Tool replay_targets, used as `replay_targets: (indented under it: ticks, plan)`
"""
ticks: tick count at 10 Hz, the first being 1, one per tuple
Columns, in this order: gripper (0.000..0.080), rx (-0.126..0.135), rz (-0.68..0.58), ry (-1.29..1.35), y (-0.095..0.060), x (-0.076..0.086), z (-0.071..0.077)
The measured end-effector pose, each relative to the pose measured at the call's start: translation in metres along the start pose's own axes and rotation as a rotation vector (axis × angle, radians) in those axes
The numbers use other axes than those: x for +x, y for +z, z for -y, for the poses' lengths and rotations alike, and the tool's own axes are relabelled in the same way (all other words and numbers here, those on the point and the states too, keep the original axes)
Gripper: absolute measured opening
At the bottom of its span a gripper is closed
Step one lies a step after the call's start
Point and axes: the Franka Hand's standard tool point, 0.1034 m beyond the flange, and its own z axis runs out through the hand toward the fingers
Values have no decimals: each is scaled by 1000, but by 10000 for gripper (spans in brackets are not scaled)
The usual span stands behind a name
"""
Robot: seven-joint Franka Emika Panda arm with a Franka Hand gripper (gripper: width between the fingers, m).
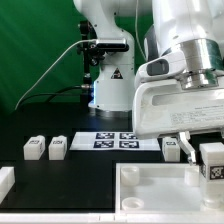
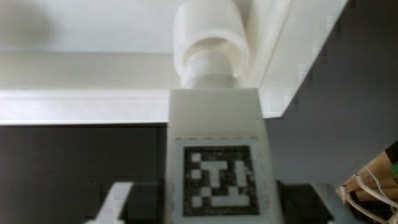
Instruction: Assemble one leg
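My gripper (image 1: 211, 170) is shut on a leg (image 1: 212, 156), a small white block with a black-and-white tag, at the exterior view's right. It holds the leg just above the near right corner of the large white square panel (image 1: 150, 190). In the wrist view the leg (image 2: 217, 115) sits between my dark fingers (image 2: 135, 203), tag facing the camera. Its round peg end (image 2: 210, 50) points at the panel (image 2: 80, 95). Whether the peg touches the panel I cannot tell. Three more legs lie on the black table: two at the left (image 1: 35, 148) (image 1: 57, 148) and one at the right (image 1: 171, 148).
The marker board (image 1: 115, 140) lies on the table between the loose legs. A white block edge (image 1: 5, 182) shows at the exterior view's lower left. The arm's base (image 1: 108, 70) stands behind the marker board before a green backdrop. A tan object (image 2: 377, 185) shows at the wrist view's edge.
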Motion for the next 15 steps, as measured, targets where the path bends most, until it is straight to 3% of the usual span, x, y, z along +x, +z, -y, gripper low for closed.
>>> replay_targets:
  ticks: [5, 10, 11, 12, 13, 15]
  plan:
    - [292, 3, 23, -5, 10, -14, 3]
    - [292, -1, 14, 5, 11, -12, 3]
    - [338, -1, 21, 5, 12, -14, 3]
    - [495, -1, 21, 5, 12, -14, 3]
    - [599, -1, 22, 5, 12, -14, 3]
    - [634, -1, 22, 5, 12, -14, 3]
